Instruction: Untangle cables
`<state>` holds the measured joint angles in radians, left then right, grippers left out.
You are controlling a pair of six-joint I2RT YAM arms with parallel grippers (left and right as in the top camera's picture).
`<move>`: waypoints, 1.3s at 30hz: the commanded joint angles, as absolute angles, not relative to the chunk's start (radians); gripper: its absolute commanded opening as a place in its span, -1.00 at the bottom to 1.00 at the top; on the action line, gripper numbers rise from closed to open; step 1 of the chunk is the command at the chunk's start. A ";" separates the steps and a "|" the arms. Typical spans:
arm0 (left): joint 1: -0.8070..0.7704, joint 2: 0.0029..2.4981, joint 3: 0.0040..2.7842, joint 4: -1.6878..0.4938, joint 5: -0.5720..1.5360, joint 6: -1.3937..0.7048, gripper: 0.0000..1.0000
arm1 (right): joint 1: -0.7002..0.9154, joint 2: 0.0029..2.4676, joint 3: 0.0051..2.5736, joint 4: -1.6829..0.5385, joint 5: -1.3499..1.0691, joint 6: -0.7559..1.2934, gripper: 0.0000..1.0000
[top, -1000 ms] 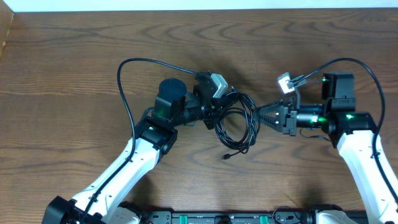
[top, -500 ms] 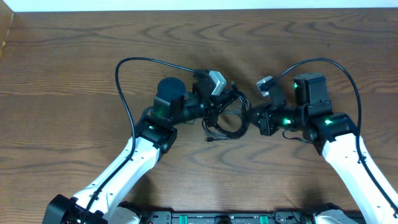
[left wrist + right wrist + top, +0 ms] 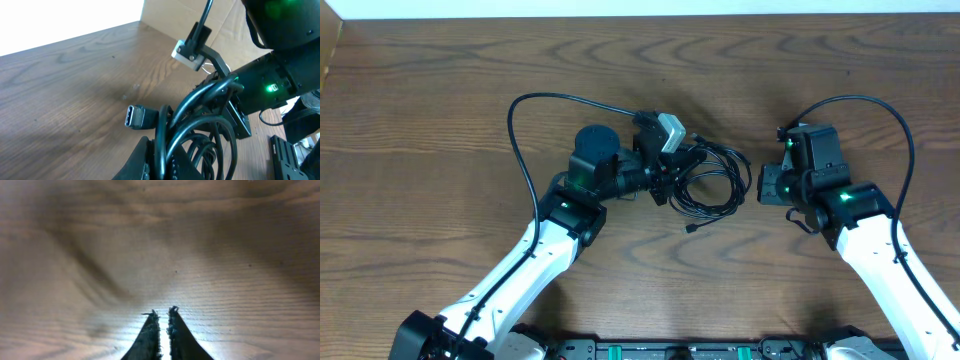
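A bundle of thin black cables (image 3: 712, 182) hangs in loose loops above the wooden table, with a small plug end (image 3: 691, 227) trailing toward the front. My left gripper (image 3: 676, 170) is shut on the left side of the bundle. In the left wrist view the cables (image 3: 200, 127) run between its fingers (image 3: 145, 160), and a flat plug (image 3: 141, 116) sticks out to the left. My right gripper (image 3: 768, 187) is just right of the loops, apart from them. Its fingertips (image 3: 161, 314) point down at bare wood, shut with nothing between them.
Thick black arm cables arc over the table behind each arm, the left one (image 3: 525, 110) and the right one (image 3: 880, 105). The right arm's body with a green light (image 3: 272, 87) fills the right of the left wrist view. Bare wood surrounds the bundle.
The right gripper reached the bundle's right side half a second ago, then drew back to the right and turned downward. The loops now hang spread further right. The left arm held still.
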<state>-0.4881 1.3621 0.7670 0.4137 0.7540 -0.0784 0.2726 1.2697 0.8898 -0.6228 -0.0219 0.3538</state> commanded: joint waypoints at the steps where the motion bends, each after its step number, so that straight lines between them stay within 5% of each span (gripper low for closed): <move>1: -0.481 1.346 0.791 0.397 0.767 -0.087 -0.85 | 0.248 1.272 0.888 -0.578 -0.122 0.355 -0.72; 10: -0.466 1.346 0.791 0.356 0.767 -0.087 -0.85 | 0.035 1.272 0.888 -0.471 -0.939 0.027 -0.58; 22: -0.466 1.346 0.791 0.358 0.768 -0.088 -0.85 | 0.105 1.272 0.888 -0.471 -1.077 -0.043 -0.56; 34: -0.466 1.346 0.791 0.358 0.767 -0.087 -0.85 | 0.195 1.272 0.888 -0.539 -0.908 -0.043 -0.39; 38: -0.466 1.346 0.791 0.358 0.767 -0.088 -0.85 | 0.268 1.272 0.888 -0.550 -0.524 0.064 -0.98; 39: -0.466 1.346 0.791 0.358 0.767 -0.088 -0.85 | 0.276 1.272 0.888 -0.552 -0.385 0.138 -0.98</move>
<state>-0.4667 1.3617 0.7673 0.3386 0.7544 -0.0780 0.2394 1.2694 0.8890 -0.5385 -0.7582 0.0040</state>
